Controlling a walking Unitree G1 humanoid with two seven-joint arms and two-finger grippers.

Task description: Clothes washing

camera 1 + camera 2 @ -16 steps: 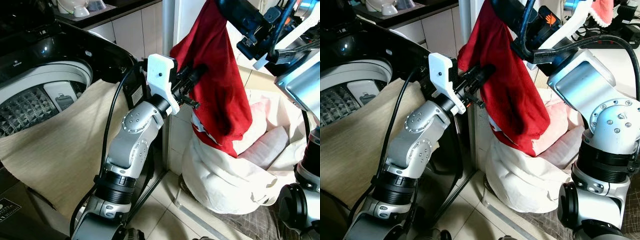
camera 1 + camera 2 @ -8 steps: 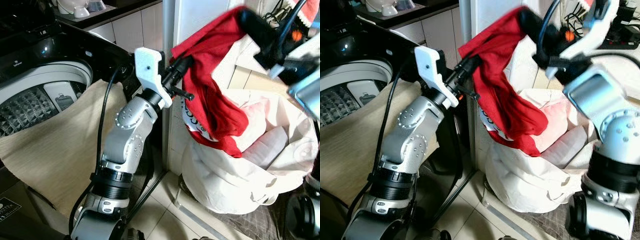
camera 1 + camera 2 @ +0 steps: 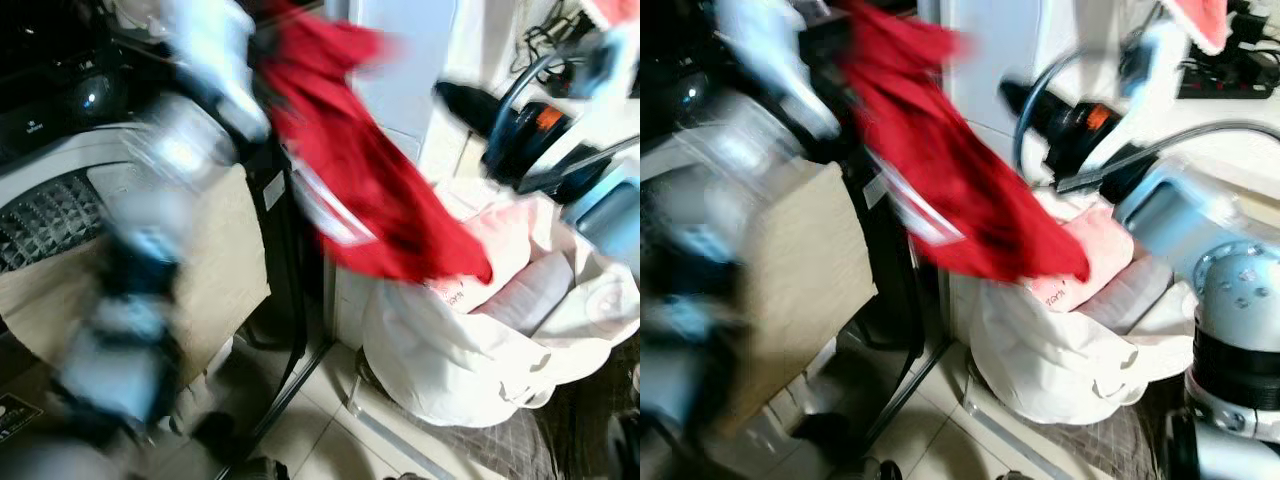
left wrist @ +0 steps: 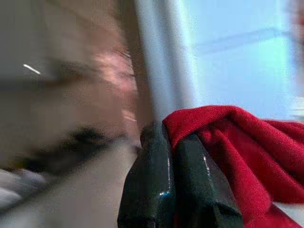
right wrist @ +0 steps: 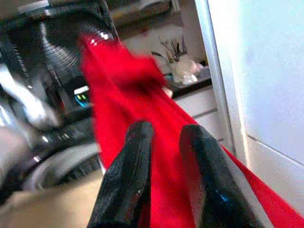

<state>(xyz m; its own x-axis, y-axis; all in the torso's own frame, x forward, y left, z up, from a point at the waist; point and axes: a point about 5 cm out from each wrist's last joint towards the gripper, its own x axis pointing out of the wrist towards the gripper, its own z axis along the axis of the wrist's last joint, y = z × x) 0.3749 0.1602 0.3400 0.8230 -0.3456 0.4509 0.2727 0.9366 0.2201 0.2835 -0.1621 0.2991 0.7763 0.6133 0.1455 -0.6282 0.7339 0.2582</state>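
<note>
A red garment (image 3: 380,200) hangs stretched in the air between the black top-loading washing machine (image 3: 60,160) and the white laundry bag (image 3: 450,360). My left gripper (image 4: 173,147) is shut on the garment's upper edge; the arm itself is a blur in front of the machine. My right gripper (image 3: 455,97) is to the right of the garment, above the bag. In the right wrist view its fingers (image 5: 128,175) stand apart, with the red cloth beyond them and not pinched.
A beige cloth (image 3: 225,250) drapes over the washer's front edge. The laundry bag holds pink (image 3: 510,240) and white clothes and stands on a dark brown surface beside the tiled floor against a white wall panel (image 3: 410,60). Cables and a power strip (image 3: 1230,75) lie at the back right.
My left arm has swung fast to the left toward the washer, pulling the red garment with it. My right gripper has let go of the garment and dropped lower, over the bag.
</note>
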